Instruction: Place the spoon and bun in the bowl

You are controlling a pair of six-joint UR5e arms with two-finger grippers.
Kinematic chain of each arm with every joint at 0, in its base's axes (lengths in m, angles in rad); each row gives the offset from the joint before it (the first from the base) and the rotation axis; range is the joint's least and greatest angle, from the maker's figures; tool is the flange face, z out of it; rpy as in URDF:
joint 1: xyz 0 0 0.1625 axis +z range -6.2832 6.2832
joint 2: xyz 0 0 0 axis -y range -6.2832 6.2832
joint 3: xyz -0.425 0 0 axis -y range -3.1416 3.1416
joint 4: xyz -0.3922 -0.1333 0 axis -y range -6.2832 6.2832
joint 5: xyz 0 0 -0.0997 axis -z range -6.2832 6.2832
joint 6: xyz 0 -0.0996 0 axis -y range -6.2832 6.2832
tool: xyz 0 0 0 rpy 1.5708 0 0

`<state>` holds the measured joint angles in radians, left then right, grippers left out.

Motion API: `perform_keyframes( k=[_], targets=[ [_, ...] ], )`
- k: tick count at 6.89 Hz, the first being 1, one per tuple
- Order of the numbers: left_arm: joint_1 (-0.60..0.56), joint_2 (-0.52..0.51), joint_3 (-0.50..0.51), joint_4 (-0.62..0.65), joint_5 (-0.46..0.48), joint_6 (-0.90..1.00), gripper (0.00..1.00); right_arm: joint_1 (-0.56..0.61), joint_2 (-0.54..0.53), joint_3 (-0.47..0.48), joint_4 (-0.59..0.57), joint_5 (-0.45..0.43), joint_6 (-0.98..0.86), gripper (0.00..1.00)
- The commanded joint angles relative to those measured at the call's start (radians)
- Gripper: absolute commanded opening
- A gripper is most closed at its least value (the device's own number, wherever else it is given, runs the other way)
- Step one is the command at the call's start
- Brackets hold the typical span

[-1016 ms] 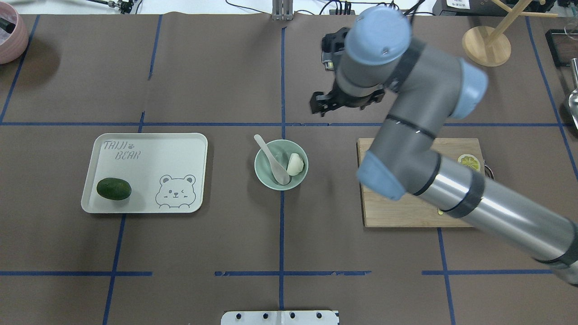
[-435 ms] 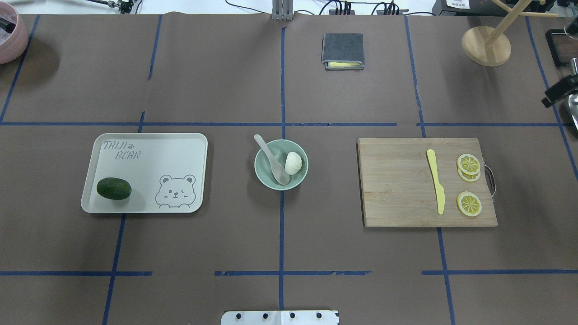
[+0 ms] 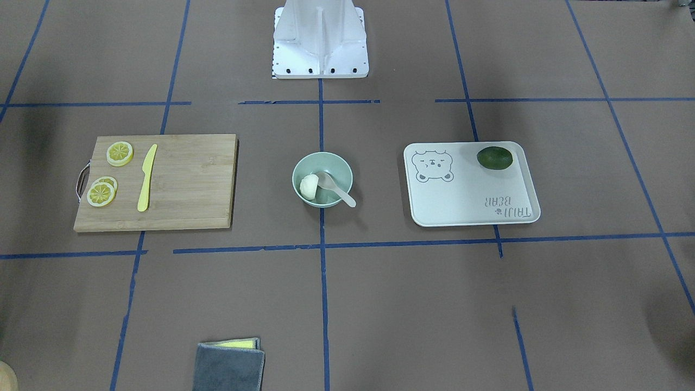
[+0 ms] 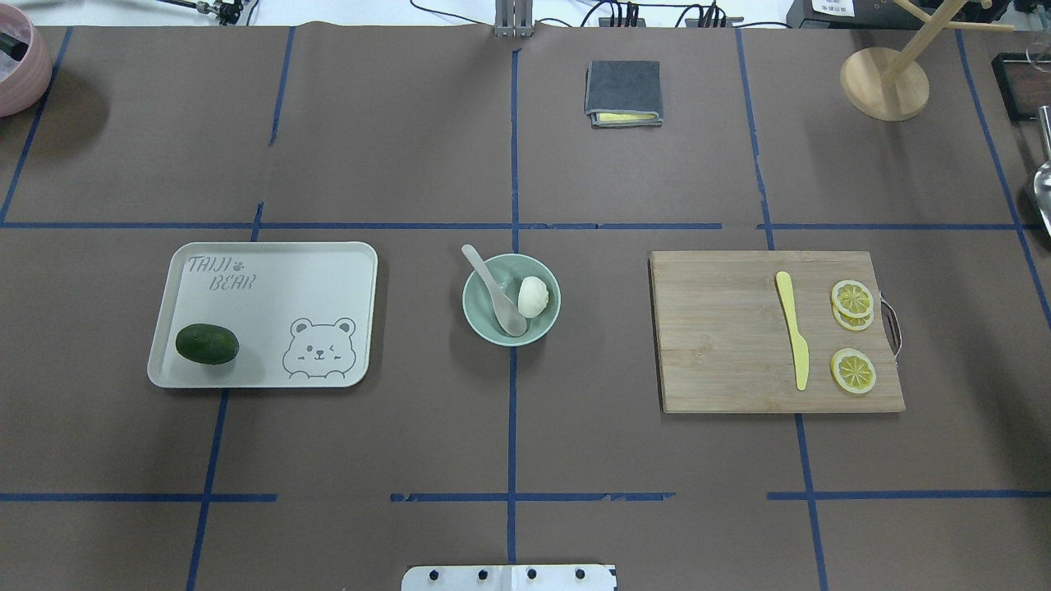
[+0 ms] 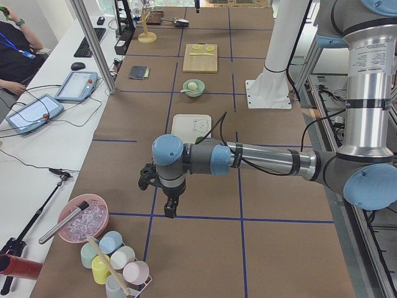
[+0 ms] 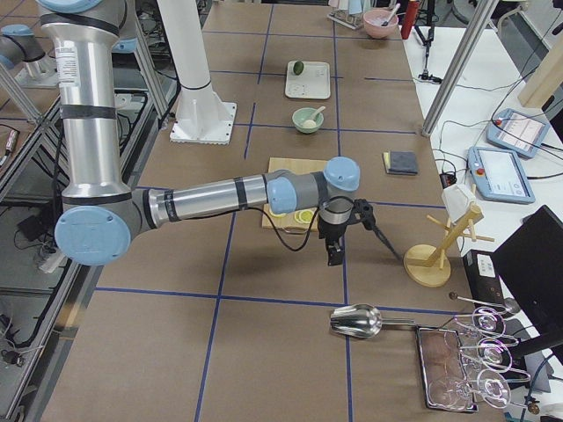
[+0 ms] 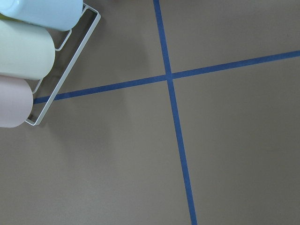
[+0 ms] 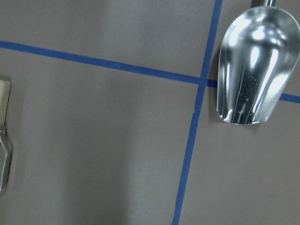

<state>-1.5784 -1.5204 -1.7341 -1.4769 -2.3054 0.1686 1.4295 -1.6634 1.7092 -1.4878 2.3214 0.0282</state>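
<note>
Inside bowl [image 4: 486, 320], spoon [image 4: 502, 302] and bun [image 4: 533, 296] are seen side by side; left gripper [image 5: 170, 205] and right gripper [image 6: 332, 252] are held well away, jaw state cannot be told.

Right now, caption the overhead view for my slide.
Bun and spoon rest in the green bowl, spoon handle over its rim, between bear tray and cutting board.

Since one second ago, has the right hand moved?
Yes. The right hand withdrew rightward, from beyond the bowl past the cutting board, out of the overhead view.
</note>
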Motion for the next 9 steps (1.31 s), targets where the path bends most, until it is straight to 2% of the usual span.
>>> perform_keyframes(
  k=[1, 3, 9],
  targets=[
    [0.0, 0.002, -0.011, 0.0, 0.0, 0.0, 1.0, 0.009, -0.009, 0.0, 0.011, 0.013, 0.003, 1.0],
    [-0.002, 0.012, -0.041, 0.003, -0.023, 0.0, 1.0, 0.009, -0.01, -0.054, 0.012, 0.003, -0.004, 1.0],
    [-0.003, 0.013, -0.054, 0.003, -0.023, 0.0, 1.0, 0.009, -0.01, -0.053, 0.011, 0.006, 0.004, 1.0]
  ],
)
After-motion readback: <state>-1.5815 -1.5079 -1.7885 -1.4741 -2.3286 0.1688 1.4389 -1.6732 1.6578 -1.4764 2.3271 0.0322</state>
